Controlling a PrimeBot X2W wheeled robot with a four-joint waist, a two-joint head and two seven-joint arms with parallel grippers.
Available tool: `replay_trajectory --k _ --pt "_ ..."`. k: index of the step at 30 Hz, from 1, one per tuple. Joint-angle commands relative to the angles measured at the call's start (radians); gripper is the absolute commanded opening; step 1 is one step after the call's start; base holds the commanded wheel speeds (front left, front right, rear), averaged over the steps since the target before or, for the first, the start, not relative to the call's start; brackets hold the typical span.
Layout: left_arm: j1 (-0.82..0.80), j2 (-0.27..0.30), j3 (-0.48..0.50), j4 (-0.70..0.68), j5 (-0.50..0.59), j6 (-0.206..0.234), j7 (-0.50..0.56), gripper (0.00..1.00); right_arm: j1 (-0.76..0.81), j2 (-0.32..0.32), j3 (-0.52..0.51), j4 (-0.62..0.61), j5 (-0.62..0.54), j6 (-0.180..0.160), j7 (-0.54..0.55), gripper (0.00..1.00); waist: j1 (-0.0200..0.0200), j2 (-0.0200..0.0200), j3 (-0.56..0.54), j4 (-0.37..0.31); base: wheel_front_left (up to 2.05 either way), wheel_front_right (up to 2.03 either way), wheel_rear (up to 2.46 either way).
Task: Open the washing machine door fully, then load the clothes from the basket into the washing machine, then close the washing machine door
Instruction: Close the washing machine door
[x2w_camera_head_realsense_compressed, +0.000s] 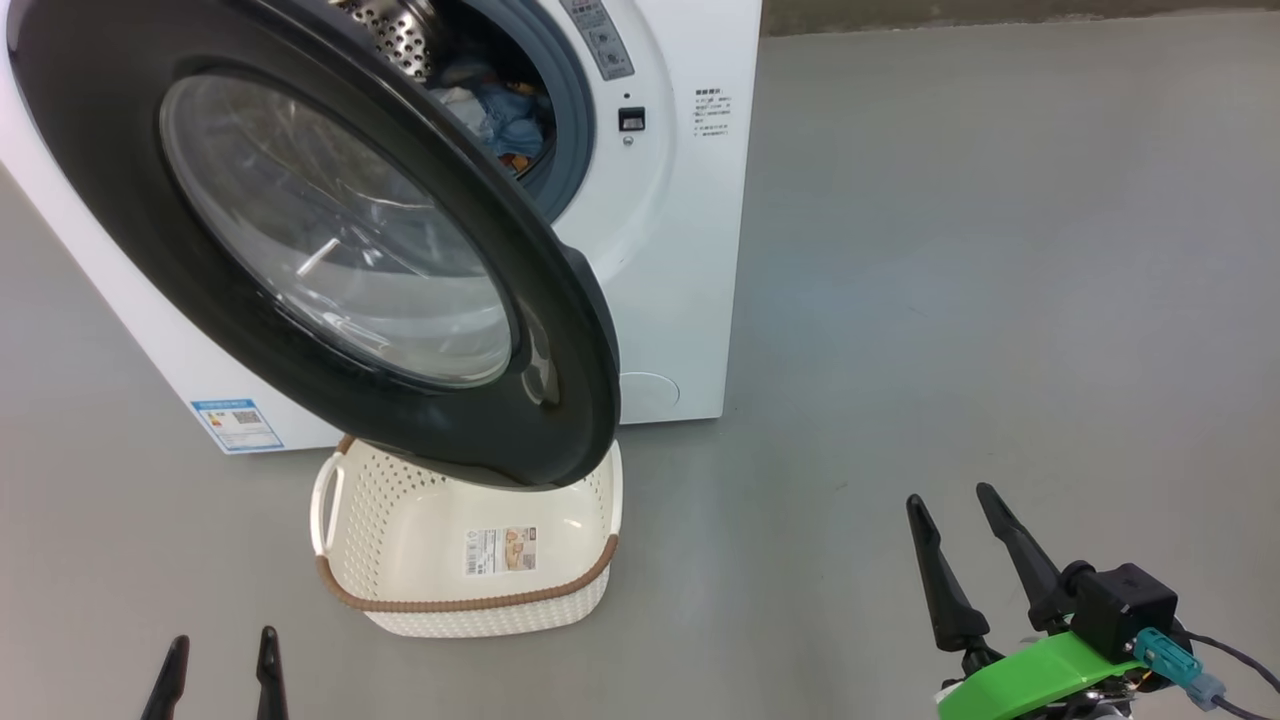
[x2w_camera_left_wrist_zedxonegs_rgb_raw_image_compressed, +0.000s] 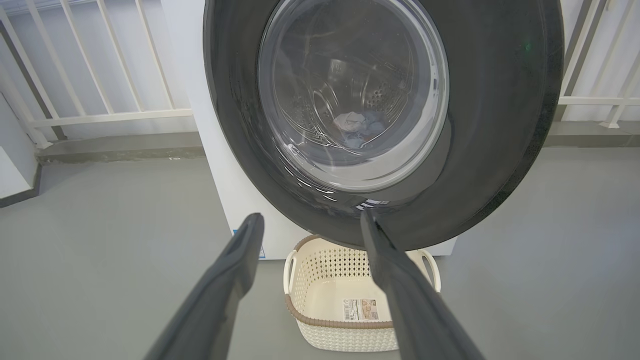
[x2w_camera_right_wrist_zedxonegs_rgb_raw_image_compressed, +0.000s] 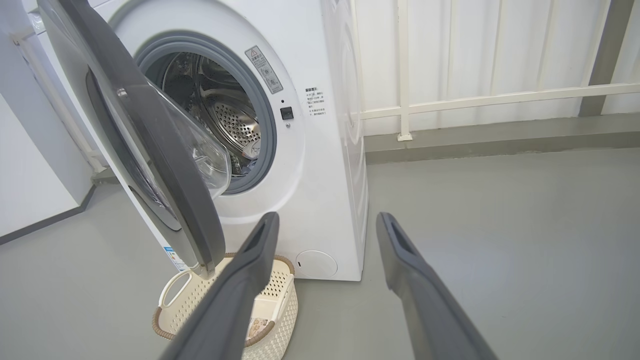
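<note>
The washing machine door (x2w_camera_head_realsense_compressed: 330, 240) hangs ajar above the empty basket (x2w_camera_head_realsense_compressed: 450, 603), with the clothes (x2w_camera_head_realsense_compressed: 505, 120) seemingly in the drum (x2w_camera_head_realsense_compressed: 400, 35). The left gripper (x2w_camera_head_realsense_compressed: 224, 640) and right gripper (x2w_camera_head_realsense_compressed: 948, 497) both gape empty. A closing push could slip off the door's glossy rim.

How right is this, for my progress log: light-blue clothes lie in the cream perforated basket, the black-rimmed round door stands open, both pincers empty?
One error: the head view shows the cream-white perforated plastic basket empty and the light-blue clothes inside the white washing machine. The glossy black-rimmed round door stands open; left pincer and right pincer are empty.
</note>
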Motion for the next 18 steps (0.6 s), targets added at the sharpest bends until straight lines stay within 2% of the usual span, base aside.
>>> replay_trajectory --k 1,18 --pt "-0.02 0.006 0.029 -0.018 0.006 0.011 -0.009 1.0 -0.009 0.0 0.027 -0.022 -0.014 0.002 -0.012 1.0 0.0 0.0 0.0 0.0 0.0 0.0 0.0" --pt "-0.017 0.004 0.018 -0.017 -0.017 0.039 -0.009 1.0 -0.003 -0.001 0.033 -0.02 -0.018 0.002 -0.012 1.0 0.0 0.0 -0.008 -0.003 0.0 0.0 0.0"
